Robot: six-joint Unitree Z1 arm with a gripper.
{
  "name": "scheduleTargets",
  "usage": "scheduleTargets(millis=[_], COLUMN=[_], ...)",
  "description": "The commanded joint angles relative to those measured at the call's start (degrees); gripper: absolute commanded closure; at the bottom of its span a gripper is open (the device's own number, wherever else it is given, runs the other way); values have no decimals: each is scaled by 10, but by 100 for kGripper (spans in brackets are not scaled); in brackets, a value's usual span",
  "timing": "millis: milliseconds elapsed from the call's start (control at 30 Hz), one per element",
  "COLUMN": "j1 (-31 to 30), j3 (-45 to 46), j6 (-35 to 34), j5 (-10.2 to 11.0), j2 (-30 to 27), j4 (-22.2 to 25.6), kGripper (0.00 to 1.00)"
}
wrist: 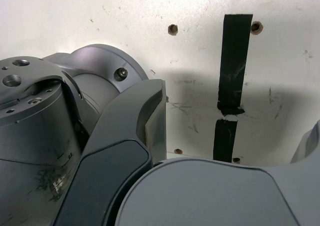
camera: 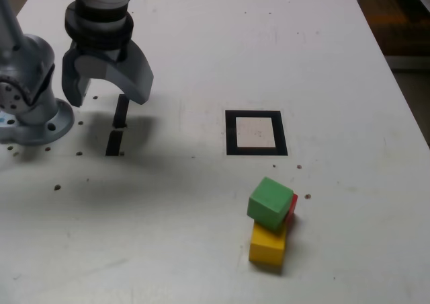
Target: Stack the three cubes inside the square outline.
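Note:
In the exterior view the three cubes sit bunched together toward the table's front right. The green cube [camera: 270, 203] rests tilted on top of the yellow cube [camera: 267, 247], and the red cube [camera: 292, 206] shows only as a sliver behind the green one. The square outline [camera: 256, 132], a black border around a pale centre, lies flat at mid-table with nothing in it, just behind the cubes. My gripper [camera: 107, 97] hangs open and holds nothing, far off at the exterior view's left. The wrist view shows both grey fingers [wrist: 135, 136] and none of the cubes.
Two short black strips [camera: 120, 110] [camera: 115, 142] lie end to end on the white table right under the gripper, and the wrist view shows them too [wrist: 235, 56]. The arm's grey base [camera: 27, 109] stands at the left edge. Small holes dot the tabletop.

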Motion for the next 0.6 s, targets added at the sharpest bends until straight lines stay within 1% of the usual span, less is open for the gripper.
scheduleTargets(millis=[0,200,433,500,567], j1=[1,2,2,2,2], j3=[-2,0,-3,-13,-34], j6=[3,8,9,10,10], j5=[-2,-3,0,1,2], j2=[0,-4,-10,-13,-18], j4=[2,3,7,18,42], kGripper=[0,0,0,0,0])
